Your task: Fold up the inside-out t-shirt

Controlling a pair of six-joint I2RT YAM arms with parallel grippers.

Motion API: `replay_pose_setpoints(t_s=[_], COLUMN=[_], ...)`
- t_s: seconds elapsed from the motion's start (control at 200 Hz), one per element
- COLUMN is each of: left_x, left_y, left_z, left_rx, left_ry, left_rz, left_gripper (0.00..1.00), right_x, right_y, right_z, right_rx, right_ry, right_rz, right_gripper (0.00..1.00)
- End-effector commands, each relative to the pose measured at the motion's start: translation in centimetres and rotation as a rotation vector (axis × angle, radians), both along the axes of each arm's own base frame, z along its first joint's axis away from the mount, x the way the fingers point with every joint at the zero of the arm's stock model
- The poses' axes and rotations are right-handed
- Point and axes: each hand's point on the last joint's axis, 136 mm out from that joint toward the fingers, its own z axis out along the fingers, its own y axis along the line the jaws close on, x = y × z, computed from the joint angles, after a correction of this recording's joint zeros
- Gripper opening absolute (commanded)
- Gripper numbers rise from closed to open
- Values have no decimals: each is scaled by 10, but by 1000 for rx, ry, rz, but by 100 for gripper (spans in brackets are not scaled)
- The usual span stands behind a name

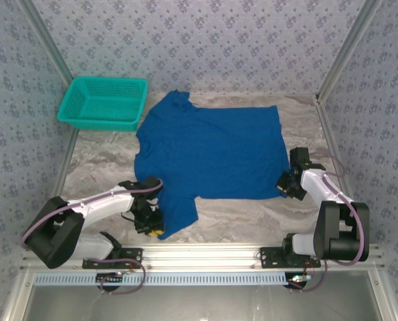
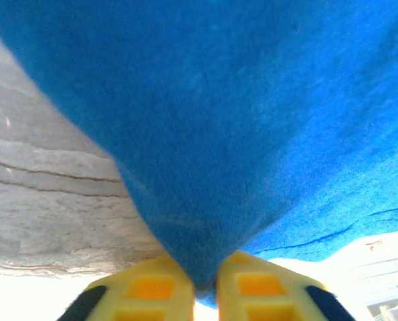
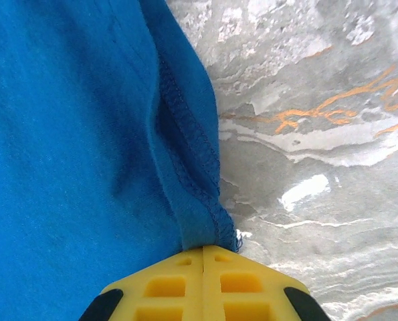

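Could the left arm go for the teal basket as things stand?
Probably not yet: the left gripper is shut on a near corner of the t-shirt. Otherwise bare table lies between it and the basket.

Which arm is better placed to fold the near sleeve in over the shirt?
Left. The left hand is shut on that sleeve of the t-shirt, near its tip. The right hand pinches the near hem corner, across the shirt from the sleeve.
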Motion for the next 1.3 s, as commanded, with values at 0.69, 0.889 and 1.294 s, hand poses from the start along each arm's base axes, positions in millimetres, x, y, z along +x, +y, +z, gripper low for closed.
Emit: replay_pose_setpoints(t_s=[0.69, 0.889, 1.294], left_x=[28, 28, 30], left_y=[-21, -17, -1], left_z=[12, 13, 22], left_rx=[-84, -81, -82], left_ry=[-111, -113, -116], left_rz=[-45, -42, -8], left_gripper=[0, 0, 0], right_x=[-15, -13, -7], right_y=[0, -2, -20], right_z=[-14, -20, 1], right_rx=[28, 48, -14], right_ry=[91, 119, 80], right_rz=[-12, -24, -22], right_gripper=[34, 25, 0])
